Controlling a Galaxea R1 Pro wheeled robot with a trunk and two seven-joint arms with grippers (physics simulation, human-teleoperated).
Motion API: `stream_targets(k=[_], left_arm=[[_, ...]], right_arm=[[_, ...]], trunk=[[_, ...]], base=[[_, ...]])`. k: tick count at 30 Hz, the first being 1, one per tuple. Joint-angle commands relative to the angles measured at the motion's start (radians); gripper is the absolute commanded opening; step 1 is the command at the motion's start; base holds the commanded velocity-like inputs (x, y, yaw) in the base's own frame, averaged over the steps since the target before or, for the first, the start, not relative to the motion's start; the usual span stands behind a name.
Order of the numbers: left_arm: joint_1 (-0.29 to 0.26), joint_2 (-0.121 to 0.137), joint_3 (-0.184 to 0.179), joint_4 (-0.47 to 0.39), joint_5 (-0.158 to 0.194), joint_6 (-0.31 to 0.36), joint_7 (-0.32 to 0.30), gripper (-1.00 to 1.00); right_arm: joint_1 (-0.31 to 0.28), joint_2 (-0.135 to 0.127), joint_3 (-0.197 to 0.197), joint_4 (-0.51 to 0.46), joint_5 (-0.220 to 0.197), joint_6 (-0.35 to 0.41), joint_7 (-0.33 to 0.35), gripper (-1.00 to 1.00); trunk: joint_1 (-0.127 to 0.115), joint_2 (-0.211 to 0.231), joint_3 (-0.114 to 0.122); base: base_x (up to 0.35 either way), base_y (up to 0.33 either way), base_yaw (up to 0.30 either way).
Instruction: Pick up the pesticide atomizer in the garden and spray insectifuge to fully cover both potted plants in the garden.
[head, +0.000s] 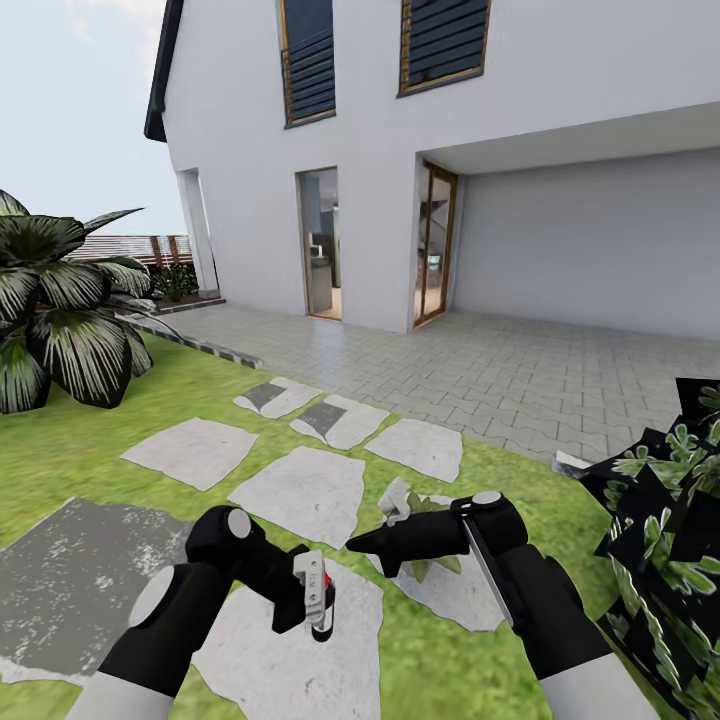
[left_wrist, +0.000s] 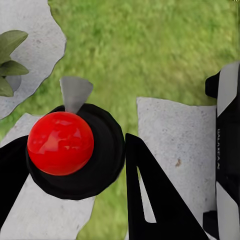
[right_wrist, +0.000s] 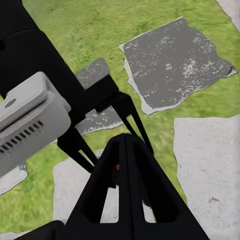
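Over the lawn's stepping stones (head: 300, 490), the left gripper (head: 318, 598) is closed on the pesticide atomizer (left_wrist: 67, 150), while the right gripper (head: 375, 543), fingers pressed together and empty, hovers beside a potted plant (head: 432, 520).

You have green lawn (head: 90, 440) across the lower half of the head view, with pale stepping stones (head: 300, 490) set into it at centre. A darker grey paved patch (head: 70, 570) lies lower left. One low potted plant (head: 432, 515) sits on a stone at lower centre.
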Motion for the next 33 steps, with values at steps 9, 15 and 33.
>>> stream_targets(k=[9, 15, 33], left_arm=[[-0.030, -0.005, -0.004, -0.001, -0.006, 0.011, -0.006, -1.00], [-0.038, -0.005, -0.004, -0.001, -0.005, 0.012, -0.006, -1.00], [-0.043, -0.026, -0.014, -0.002, -0.006, 0.013, -0.006, -1.00]], right_arm=[[-0.001, -0.001, 0.000, -0.001, 0.009, 0.004, 0.008, -1.00], [-0.001, -0.001, 0.000, -0.001, 0.009, 0.002, 0.008, -1.00], [-0.001, -0.003, 0.000, -0.001, 0.009, -0.002, 0.008, -1.00]], trunk=[[0.000, -0.001, -0.001], [0.000, -0.001, -0.001], [0.000, -0.001, -0.001]], base=[[0.000, 0.000, 0.000], [0.000, 0.000, 0.000], [0.000, 0.000, 0.000]])
